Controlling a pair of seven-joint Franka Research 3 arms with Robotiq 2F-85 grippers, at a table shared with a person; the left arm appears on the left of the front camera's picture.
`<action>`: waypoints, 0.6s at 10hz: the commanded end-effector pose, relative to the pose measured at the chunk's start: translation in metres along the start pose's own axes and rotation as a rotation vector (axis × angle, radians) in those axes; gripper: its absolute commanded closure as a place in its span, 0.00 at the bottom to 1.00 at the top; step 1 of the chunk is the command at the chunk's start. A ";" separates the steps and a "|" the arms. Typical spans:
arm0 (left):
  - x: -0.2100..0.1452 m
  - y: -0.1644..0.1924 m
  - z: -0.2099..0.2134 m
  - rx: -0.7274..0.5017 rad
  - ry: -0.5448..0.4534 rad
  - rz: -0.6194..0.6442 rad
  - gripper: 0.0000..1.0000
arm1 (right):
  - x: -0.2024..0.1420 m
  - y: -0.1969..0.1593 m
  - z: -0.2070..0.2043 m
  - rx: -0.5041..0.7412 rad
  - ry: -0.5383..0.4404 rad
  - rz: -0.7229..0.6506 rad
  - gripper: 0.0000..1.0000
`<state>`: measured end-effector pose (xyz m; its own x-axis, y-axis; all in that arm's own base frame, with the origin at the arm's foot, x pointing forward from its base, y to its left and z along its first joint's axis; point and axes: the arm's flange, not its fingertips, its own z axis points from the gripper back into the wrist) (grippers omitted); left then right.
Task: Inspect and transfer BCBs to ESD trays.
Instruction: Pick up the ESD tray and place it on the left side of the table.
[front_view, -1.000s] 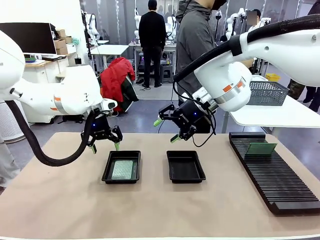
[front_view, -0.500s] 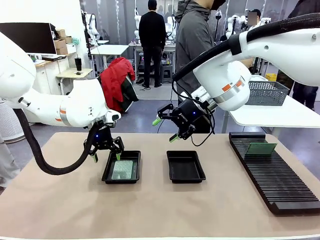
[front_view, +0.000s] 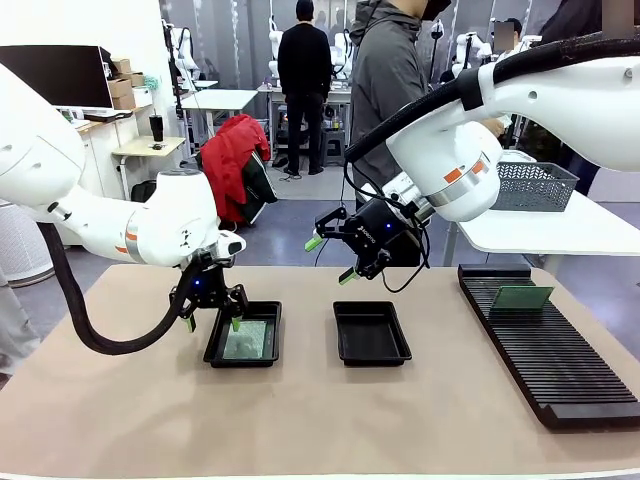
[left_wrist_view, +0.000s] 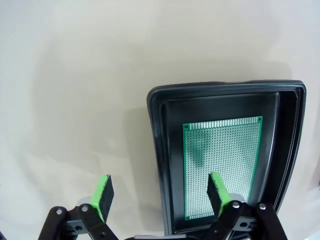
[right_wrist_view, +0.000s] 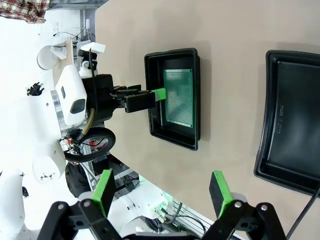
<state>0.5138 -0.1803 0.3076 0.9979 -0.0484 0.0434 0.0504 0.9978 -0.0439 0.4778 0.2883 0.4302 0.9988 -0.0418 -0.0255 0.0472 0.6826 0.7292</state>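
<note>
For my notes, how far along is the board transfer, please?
Done: one thin green circuit board lies in the left black plastic tray. In hand: nothing, both jaws open. Left: the right tray is empty; another board waits in the black ribbed rack.

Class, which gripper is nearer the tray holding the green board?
Left. The left gripper hangs astride that tray's rim; the right gripper hangs higher, by the empty tray.

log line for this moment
left pincer: open, astride left tray rim | BCB: flat inside | right pincer: open, raised | right tray: empty
</note>
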 end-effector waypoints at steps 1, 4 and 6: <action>0.002 -0.002 0.000 0.036 -0.023 0.023 0.00 | 0.000 0.002 0.000 -0.004 -0.004 -0.003 0.00; 0.000 0.000 0.000 0.000 0.000 0.000 0.00 | 0.000 0.002 0.000 -0.004 -0.004 -0.003 0.00; 0.000 0.000 0.000 0.000 0.000 0.000 0.00 | 0.000 0.002 0.000 -0.004 -0.004 -0.003 0.00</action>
<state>0.5143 -0.1801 0.3080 0.9979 -0.0478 0.0444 0.0497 0.9979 -0.0419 0.4778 0.2883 0.4302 0.9988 -0.0418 -0.0255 0.0472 0.6826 0.7292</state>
